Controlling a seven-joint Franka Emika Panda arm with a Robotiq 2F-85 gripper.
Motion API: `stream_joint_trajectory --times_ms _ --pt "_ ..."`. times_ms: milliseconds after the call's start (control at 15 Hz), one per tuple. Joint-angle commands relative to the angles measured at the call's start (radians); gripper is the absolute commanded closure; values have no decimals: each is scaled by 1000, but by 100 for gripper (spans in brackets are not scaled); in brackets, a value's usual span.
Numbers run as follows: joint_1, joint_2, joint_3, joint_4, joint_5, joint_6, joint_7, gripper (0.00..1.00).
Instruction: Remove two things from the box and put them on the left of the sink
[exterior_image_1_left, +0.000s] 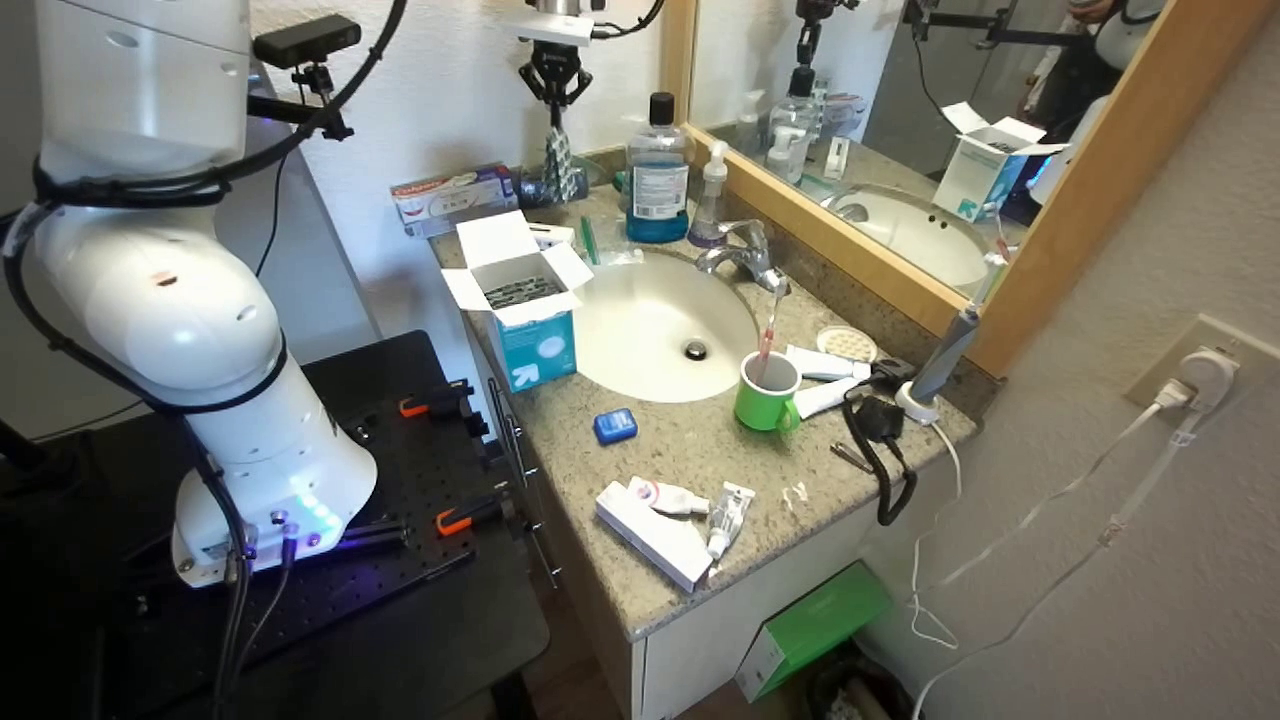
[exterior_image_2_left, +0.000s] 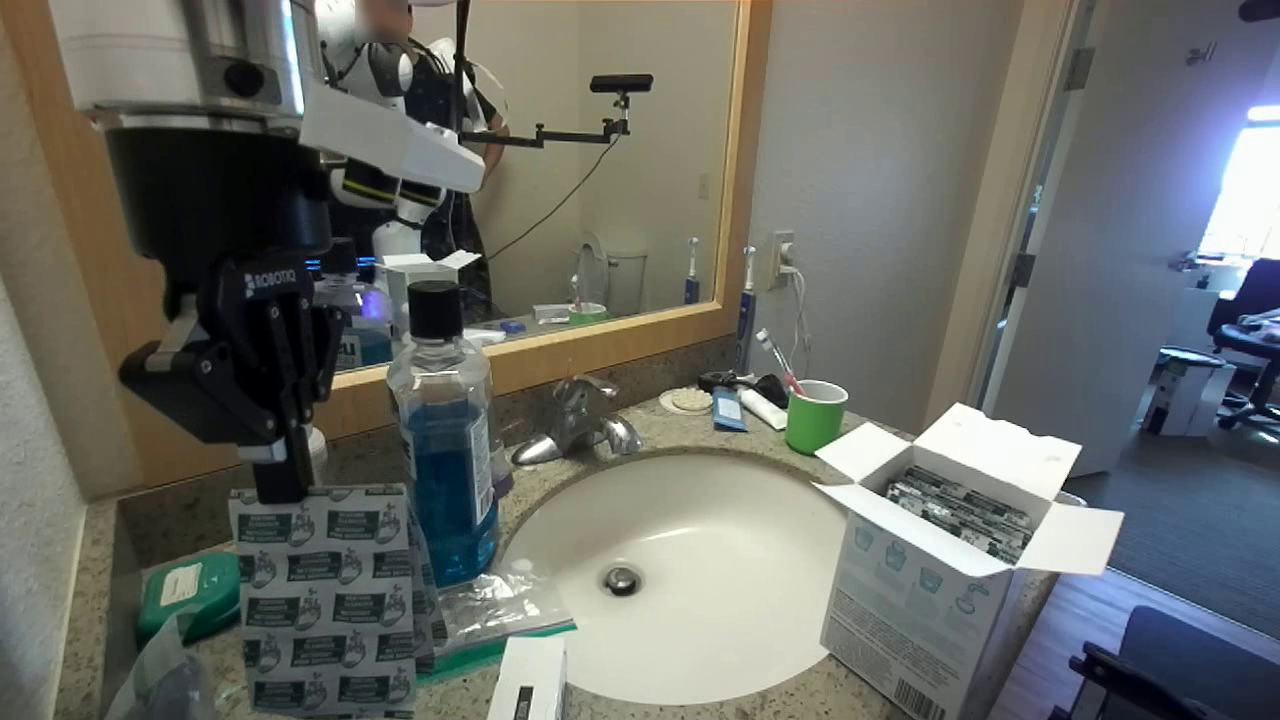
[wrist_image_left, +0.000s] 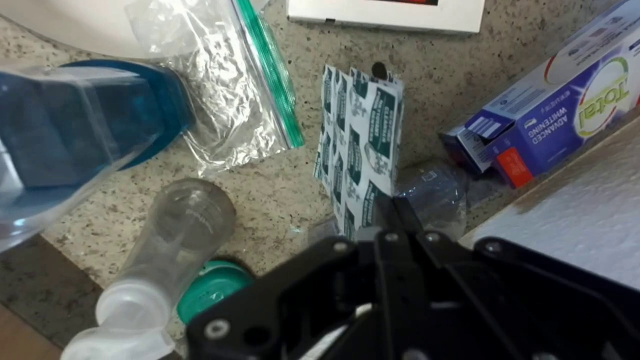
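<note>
An open white and teal box (exterior_image_1_left: 540, 350) stands upright beside the sink (exterior_image_1_left: 655, 330), flaps spread. Several silver-green printed packets (exterior_image_2_left: 960, 512) show inside it. My gripper (exterior_image_2_left: 285, 485) is shut on the top edge of a folded strip of similar printed packets (exterior_image_2_left: 325, 600), which hangs down at the other side of the sink from the box, by the mouthwash. The strip (wrist_image_left: 357, 135) also shows in the wrist view, with the closed fingertips (wrist_image_left: 395, 202) at its edge. I cannot tell whether the strip's lower end touches the counter. The box is out of the wrist view.
A blue mouthwash bottle (exterior_image_2_left: 440, 440) and a clear pump bottle (wrist_image_left: 175, 240) stand close by the strip. A zip bag (wrist_image_left: 225, 85), a green container (exterior_image_2_left: 190, 592), a small white box (wrist_image_left: 385, 15) and a toothpaste box (wrist_image_left: 555, 95) surround it. A mirror (exterior_image_2_left: 560, 200) is behind.
</note>
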Motion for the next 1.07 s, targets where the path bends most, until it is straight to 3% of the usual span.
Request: stream_joint_trajectory --times_ms 0,1000 --pt "19 93 -18 117 2 -52 -18 98" --pt "17 191 -42 227 8 -94 -11 98"
